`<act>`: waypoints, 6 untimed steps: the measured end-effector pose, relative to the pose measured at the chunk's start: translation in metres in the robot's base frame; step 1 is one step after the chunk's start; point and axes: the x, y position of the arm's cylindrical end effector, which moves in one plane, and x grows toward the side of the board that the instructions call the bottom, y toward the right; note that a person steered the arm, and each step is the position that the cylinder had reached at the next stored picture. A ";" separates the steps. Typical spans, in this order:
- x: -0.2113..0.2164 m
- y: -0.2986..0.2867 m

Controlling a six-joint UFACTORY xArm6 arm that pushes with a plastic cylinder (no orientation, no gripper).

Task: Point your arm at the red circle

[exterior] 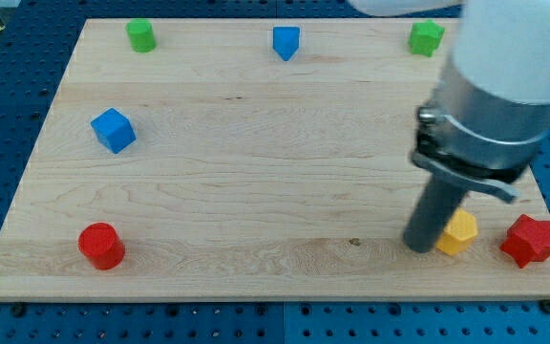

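Observation:
The red circle block (100, 246) stands near the board's bottom left corner. My tip (418, 247) rests on the board at the view's bottom right, far to the right of the red circle. It sits just left of a yellow hexagon block (460, 233), touching or nearly touching it. The arm's grey and white body hangs over the board's right side and hides part of it.
A red star block (530, 241) lies at the bottom right corner. A blue cube (113, 130) is at the left. A green cylinder (141, 35), a blue pentagon-like block (285, 42) and a green block (426, 38) line the top edge.

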 end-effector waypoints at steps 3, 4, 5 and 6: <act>0.000 -0.059; 0.015 -0.123; 0.040 -0.194; 0.045 -0.207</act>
